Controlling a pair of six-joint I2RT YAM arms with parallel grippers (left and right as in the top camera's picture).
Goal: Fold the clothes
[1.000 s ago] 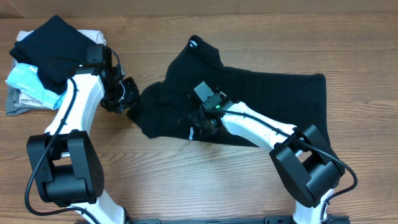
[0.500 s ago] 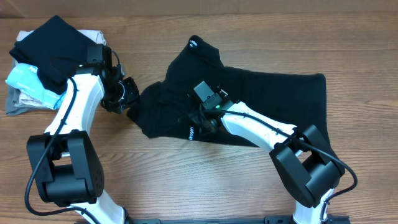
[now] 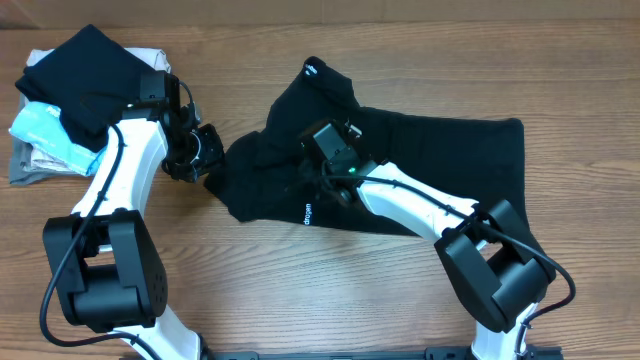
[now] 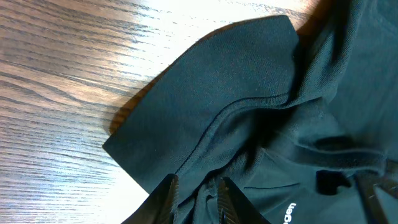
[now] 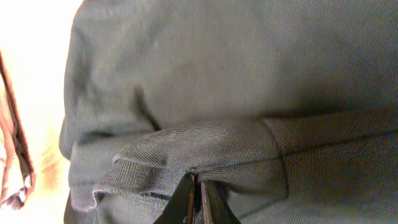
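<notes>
The clothes are one black short-sleeved shirt [image 3: 440, 160] lying rumpled across the middle of the wooden table, with a small white tag [image 3: 312, 68] at its far edge. At the shirt's left edge my left gripper [image 3: 212, 162] is part open. My right gripper [image 3: 322, 180] sits over the shirt's left half. In the right wrist view that gripper [image 5: 199, 190] is shut on a raised fold of the shirt [image 5: 217, 74].
A pile of folded garments stands at the far left corner: a black one [image 3: 80, 70] on top, light-blue [image 3: 40, 125] and grey-beige [image 3: 28, 162] beneath. It lies just behind the left arm. Bare wood [image 3: 300, 290] shows along the table's near side.
My right gripper has shut on a fold of the shirt, and its wrist has shifted slightly toward the table's far side. The left arm has stayed where it was.
</notes>
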